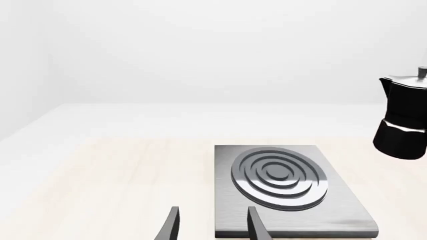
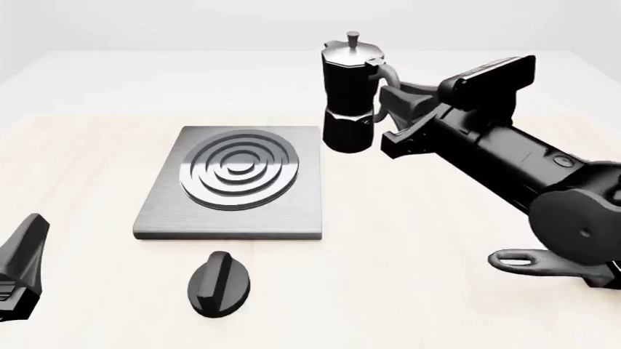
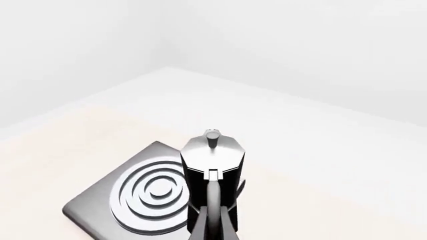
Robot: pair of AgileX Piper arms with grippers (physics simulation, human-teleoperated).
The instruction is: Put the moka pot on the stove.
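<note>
The moka pot [image 2: 350, 94], black with a silver lid and knob, stands upright just right of the stove's far right corner. My right gripper [image 2: 391, 93] is shut on its curved side handle. In the right wrist view the moka pot [image 3: 212, 165] is straight ahead, with the right gripper [image 3: 212, 222] clamped on the handle. I cannot tell whether its base touches the table. The stove [image 2: 160, 218], a dark-grey slab with a ring burner, lies left of the pot. My left gripper [image 1: 213, 225] is open and holds nothing, just short of the stove [image 1: 347, 220].
A black oval knob [image 2: 218, 283] lies on the table in front of the stove. The left gripper [image 2: 25, 254] sits low at the near left edge. A black looped handle end [image 2: 524, 260] pokes out under the right arm at the near right.
</note>
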